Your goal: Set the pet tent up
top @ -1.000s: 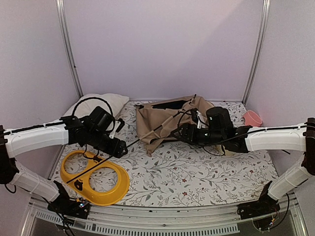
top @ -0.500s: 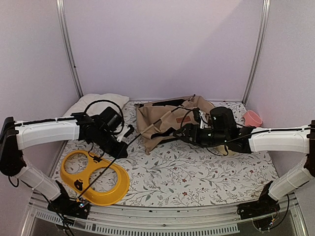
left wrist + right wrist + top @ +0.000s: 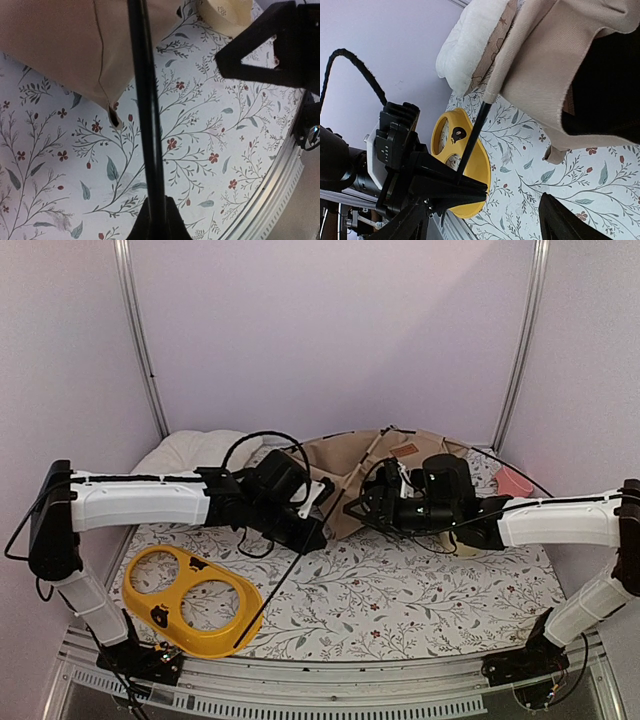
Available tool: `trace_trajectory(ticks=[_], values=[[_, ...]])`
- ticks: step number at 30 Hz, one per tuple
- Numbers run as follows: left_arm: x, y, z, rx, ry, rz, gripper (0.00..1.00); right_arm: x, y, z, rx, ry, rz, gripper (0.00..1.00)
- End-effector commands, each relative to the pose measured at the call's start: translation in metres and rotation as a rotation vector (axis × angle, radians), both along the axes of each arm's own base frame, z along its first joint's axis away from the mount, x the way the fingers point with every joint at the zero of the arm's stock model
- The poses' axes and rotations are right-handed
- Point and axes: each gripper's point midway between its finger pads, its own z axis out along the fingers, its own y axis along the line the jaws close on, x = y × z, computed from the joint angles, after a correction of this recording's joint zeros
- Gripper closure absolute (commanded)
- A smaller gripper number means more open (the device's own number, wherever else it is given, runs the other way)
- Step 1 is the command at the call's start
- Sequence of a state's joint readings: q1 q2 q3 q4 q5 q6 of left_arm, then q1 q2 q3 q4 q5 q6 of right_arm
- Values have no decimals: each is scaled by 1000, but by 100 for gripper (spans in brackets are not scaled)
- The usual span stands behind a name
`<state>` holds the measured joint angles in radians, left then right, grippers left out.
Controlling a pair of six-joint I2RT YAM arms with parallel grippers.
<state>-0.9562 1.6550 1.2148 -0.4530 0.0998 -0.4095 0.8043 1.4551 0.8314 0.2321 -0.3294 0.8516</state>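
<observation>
L gripper (image 3: 316, 533) clamped on black pole (image 3: 145, 100) of tent (image 3: 345, 462); R gripper (image 3: 360, 508) jaws apart, just beside tent.

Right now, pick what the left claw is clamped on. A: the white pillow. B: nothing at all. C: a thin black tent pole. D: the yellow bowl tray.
C: the left claw is shut on the thin black tent pole, which runs up into the beige pet tent sleeve.

The floral table (image 3: 420, 590) lies open near right; a yellow tray (image 3: 190, 588) blocks near left, a slanting black pole (image 3: 285, 580) crosses the centre, and the tent (image 3: 340, 480) fills the far middle.
</observation>
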Motion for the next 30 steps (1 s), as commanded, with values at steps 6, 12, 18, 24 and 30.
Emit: trace_trajectory(ticks=[6,12,18,24,30], values=[[23,-63,52,-233,-156,1,100,10,19,21,76,1,-1,34],[19,-74,61,-272,-170,-26,100,16,22,19,77,10,-19,48],[12,-82,58,-273,-170,-59,100,21,27,27,89,-5,-22,52],[11,-84,63,-284,-178,-72,100,24,29,24,82,-1,-29,89],[5,-75,64,-264,-166,-71,66,37,13,24,50,-11,-81,100]])
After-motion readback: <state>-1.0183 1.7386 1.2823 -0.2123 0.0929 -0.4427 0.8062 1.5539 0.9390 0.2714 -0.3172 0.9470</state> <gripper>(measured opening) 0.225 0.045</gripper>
